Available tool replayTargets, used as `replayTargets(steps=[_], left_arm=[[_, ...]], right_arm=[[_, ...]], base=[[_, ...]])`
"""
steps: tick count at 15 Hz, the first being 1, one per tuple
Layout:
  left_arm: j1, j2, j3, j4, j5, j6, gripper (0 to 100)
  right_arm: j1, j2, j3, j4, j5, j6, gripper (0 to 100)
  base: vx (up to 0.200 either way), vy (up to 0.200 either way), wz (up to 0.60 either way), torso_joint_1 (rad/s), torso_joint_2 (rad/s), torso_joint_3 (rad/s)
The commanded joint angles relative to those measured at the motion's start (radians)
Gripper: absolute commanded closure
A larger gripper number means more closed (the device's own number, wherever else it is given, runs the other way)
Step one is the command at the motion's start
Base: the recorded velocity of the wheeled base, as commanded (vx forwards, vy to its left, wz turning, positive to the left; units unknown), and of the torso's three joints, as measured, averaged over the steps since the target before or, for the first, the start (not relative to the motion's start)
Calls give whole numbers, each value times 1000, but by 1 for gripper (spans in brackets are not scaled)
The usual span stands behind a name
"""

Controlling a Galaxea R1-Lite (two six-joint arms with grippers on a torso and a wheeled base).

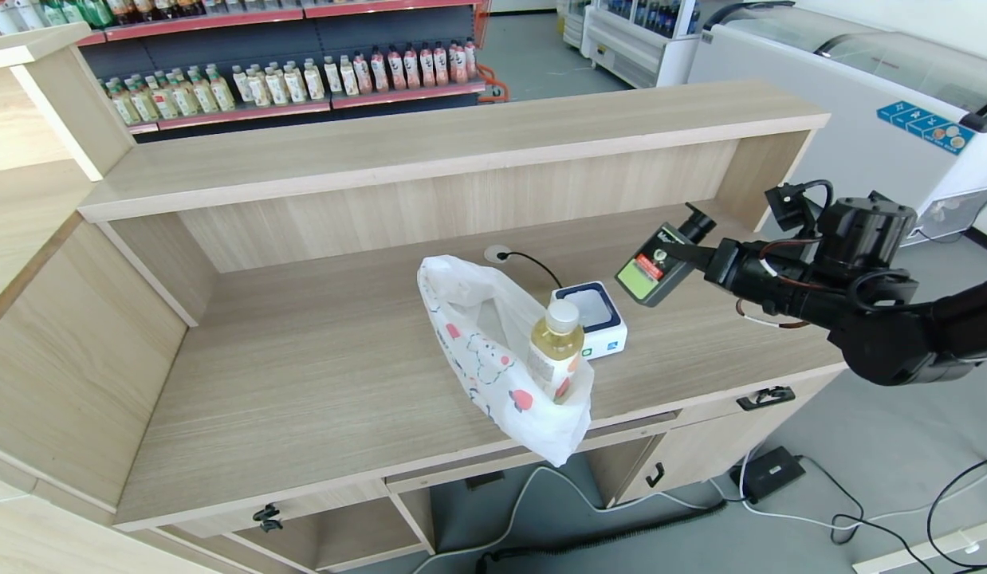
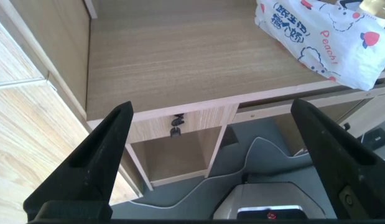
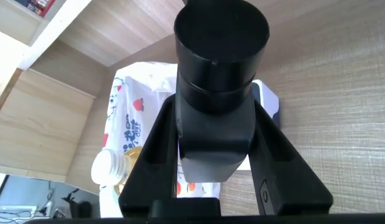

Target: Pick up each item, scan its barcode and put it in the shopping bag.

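My right gripper (image 1: 698,259) is shut on a dark handheld device with a black cylindrical end and a green and red label. It holds the device tilted in the air, just right of and above the white scanner (image 1: 595,317). In the right wrist view the device (image 3: 217,93) fills the gap between the fingers (image 3: 148,163). A white printed shopping bag (image 1: 489,351) lies open on the counter left of the scanner, with a yellow tea bottle (image 1: 557,343) standing in its mouth. My left gripper (image 2: 211,155) hangs open above the counter's front edge.
The wooden counter (image 1: 302,375) has a raised back ledge (image 1: 430,143) and side walls. A black cable (image 1: 533,263) runs from a hole to the scanner. Drawers with black handles (image 2: 175,124) sit under the front edge. Freezers stand at the right.
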Motion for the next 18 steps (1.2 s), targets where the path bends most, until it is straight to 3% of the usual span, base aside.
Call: replayTargets(steps=[1,18], left_arm=[[0,0,0,0,0,0,0],[0,0,0,0,0,0,0]], right_arm=[[-1,35,-32,1,5,0,100],[0,122,-82,0,65,-43,100]], base=[[0,0,0,0,0,0],[0,0,0,0,0,0]])
